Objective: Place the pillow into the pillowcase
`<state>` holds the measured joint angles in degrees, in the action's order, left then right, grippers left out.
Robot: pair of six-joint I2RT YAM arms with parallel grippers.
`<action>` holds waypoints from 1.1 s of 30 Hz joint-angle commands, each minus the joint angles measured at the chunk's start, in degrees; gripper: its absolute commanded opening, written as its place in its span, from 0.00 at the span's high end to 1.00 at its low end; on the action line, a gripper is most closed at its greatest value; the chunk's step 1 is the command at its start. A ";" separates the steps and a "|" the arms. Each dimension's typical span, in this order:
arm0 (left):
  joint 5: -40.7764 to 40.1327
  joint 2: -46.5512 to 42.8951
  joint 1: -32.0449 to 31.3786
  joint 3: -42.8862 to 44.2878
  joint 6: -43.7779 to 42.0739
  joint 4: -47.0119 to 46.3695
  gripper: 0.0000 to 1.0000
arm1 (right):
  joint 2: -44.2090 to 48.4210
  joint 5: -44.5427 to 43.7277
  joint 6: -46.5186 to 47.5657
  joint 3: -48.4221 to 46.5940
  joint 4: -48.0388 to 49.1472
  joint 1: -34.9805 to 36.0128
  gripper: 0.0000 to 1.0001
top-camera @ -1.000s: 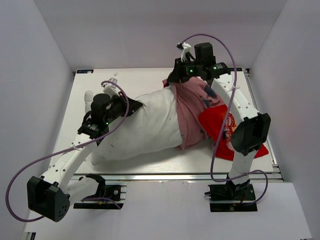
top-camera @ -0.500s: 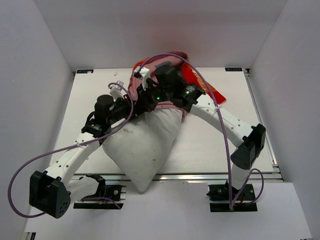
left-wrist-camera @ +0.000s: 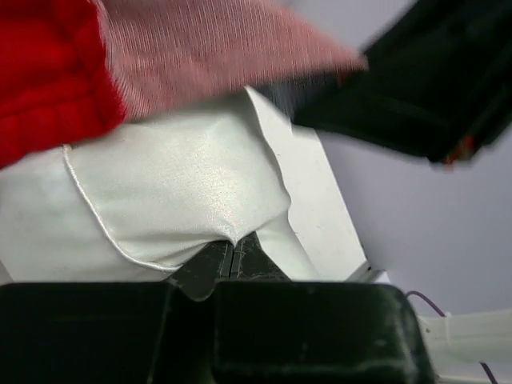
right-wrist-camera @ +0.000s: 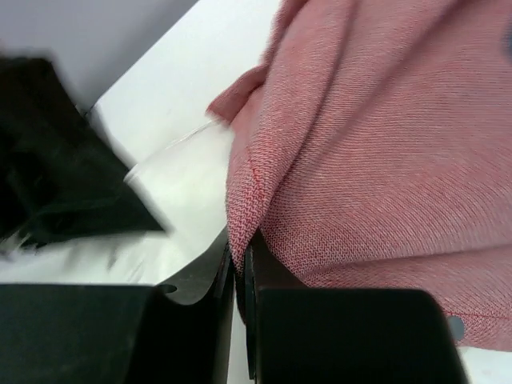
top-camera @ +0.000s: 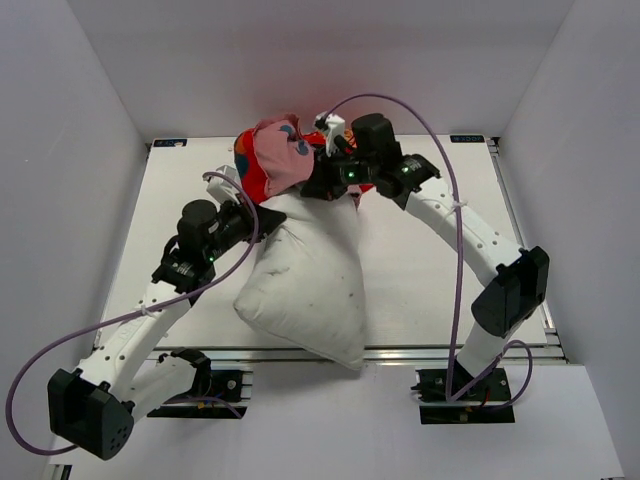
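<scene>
The white pillow (top-camera: 305,285) hangs lifted over the table, its lower corner past the near edge. My left gripper (top-camera: 250,215) is shut on the pillow's upper left corner (left-wrist-camera: 176,184); its jaws pinch a fold of white fabric. The pillowcase (top-camera: 272,158), faded pink with red and navy patches, is bunched over the pillow's top. My right gripper (top-camera: 325,180) is shut on the pillowcase's pink fabric edge (right-wrist-camera: 360,136), with the cloth caught between the closed jaws. Red cloth (left-wrist-camera: 44,64) drapes just above the pillow corner in the left wrist view.
The white table (top-camera: 430,290) has walls close on three sides. The aluminium rail (top-camera: 400,352) runs along the near edge. Purple cables (top-camera: 440,130) loop from both arms above the work area. The right arm's elbow (top-camera: 510,290) hangs over the right side.
The right gripper carried the pillowcase from the right side across to the back left, over the pillow's top. The pillow swung round from sideways and now hangs tilted.
</scene>
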<state>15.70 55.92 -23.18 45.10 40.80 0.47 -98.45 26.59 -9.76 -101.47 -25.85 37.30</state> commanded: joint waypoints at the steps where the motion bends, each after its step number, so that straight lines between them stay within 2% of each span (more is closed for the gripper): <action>1: -6.73 -3.01 2.52 3.59 -3.18 -0.73 1.00 | 7.22 5.67 0.17 1.80 2.55 5.15 1.00; 5: -8.76 -1.44 3.40 4.11 -2.48 -1.78 1.00 | 9.59 8.38 -1.48 3.38 3.52 6.73 1.00; 11: -6.65 3.49 3.40 2.72 1.12 -8.54 1.00 | 7.50 9.62 -5.44 -5.74 5.19 12.88 1.00; 17: -5.95 2.88 3.40 -0.36 4.38 -12.24 1.00 | 3.01 7.60 -5.89 -10.68 5.63 13.06 1.00; 20: -6.12 2.35 3.05 -4.21 7.44 -16.09 1.00 | -0.06 2.09 -2.99 -6.13 4.93 13.68 1.00; 24: -9.02 0.16 2.79 -8.79 9.56 -19.62 1.00 | 0.62 5.64 -6.13 -0.23 5.36 13.24 1.00; 27: -11.66 0.15 2.79 -8.98 9.04 -20.86 1.00 | 1.77 4.80 -5.01 2.59 5.28 14.47 1.00; 31: -11.40 3.92 2.79 -5.38 6.67 -19.38 1.00 | -0.06 0.92 1.65 4.35 4.05 12.02 1.00; 32: -12.01 4.45 2.88 -4.24 6.14 -18.50 1.00 | -0.42 0.92 2.63 5.48 3.53 11.40 0.99; 33: -12.80 4.63 2.88 -3.62 5.18 -15.62 1.00 | -1.21 0.75 4.03 5.84 3.17 10.78 0.89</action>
<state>6.35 59.64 -20.34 37.06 47.59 -14.37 -98.65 24.86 -9.69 -96.79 -24.01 48.62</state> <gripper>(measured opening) 0.031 0.102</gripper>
